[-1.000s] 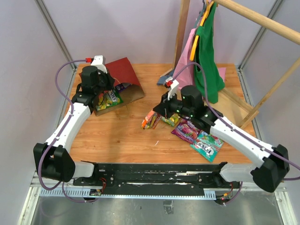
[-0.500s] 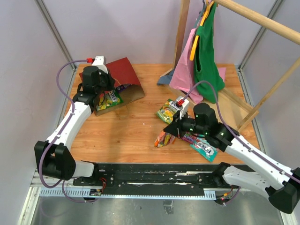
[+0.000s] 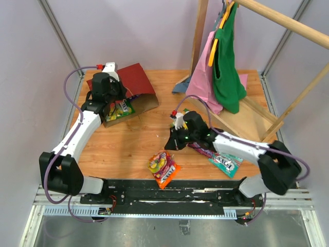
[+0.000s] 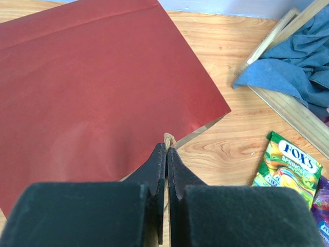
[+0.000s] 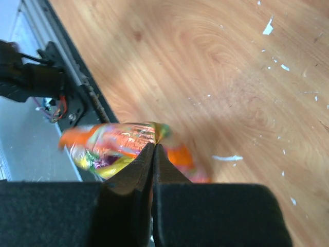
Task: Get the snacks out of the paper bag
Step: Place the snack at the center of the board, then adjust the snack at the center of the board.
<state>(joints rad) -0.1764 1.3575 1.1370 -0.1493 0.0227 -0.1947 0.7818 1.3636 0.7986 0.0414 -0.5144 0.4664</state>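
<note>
A wooden table (image 3: 128, 149) fills the middle under even light, with pale lilac walls (image 3: 144, 31) behind. At 2 o'clock a wooden rack (image 3: 280, 20) holds a green garment (image 3: 226, 77) and a pink garment (image 3: 203, 87). A grey metal floor (image 3: 154, 231) lies at 6 o'clock.

Red paper bag (image 3: 134, 82) toppled — snacks (image 3: 163, 169) scattered

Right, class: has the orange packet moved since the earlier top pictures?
Yes. The orange packet has come nearer the black rail along the near edge, farther from the paper bag.

Right hand (image 5: 154, 149) swung orange packet (image 3: 163, 169) toward near edge.
</note>
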